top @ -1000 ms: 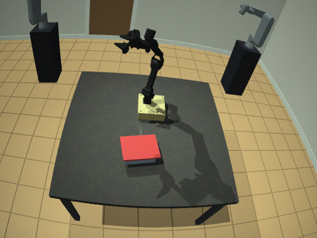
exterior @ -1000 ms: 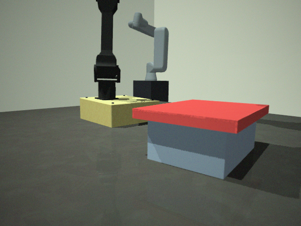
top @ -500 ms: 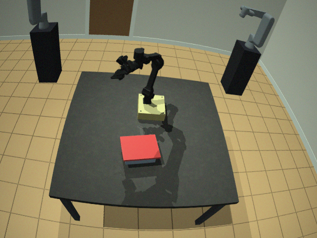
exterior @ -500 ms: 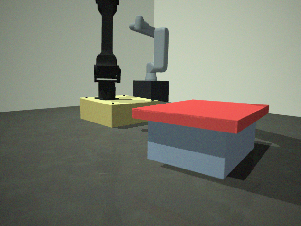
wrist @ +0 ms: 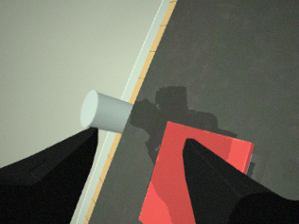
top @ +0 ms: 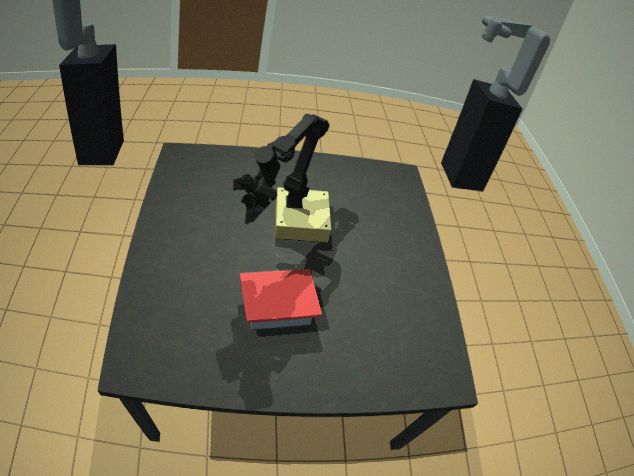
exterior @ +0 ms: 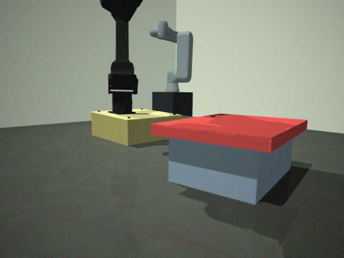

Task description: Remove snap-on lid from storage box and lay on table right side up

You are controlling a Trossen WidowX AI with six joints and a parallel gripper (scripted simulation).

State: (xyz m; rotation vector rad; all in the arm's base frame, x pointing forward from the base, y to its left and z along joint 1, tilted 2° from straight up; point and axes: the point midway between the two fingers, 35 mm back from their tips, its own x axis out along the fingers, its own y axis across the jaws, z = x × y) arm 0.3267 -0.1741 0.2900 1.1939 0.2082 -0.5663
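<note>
The red lid (top: 281, 297) (exterior: 249, 127) (wrist: 170, 160) sits level on top of the blue-grey storage box (top: 281, 324) (exterior: 211, 166), its rim standing out past the box walls. The box stands on the dark table (top: 389, 327) (exterior: 69, 194). My gripper (top: 241, 202) (wrist: 141, 140) is partly open with nothing between its fingers. In the top view it is up and to the left of the lid, apart from it. In the wrist view the right finger covers part of the lid. The exterior view does not show the gripper.
The yellow base block (top: 317, 217) (exterior: 108, 124) carries my arm and stands behind the box. Two grey arms on black pedestals (top: 92, 112) (top: 481, 138) stand beyond the table. A pale grey cylinder (wrist: 111, 112) shows past the table edge in the wrist view.
</note>
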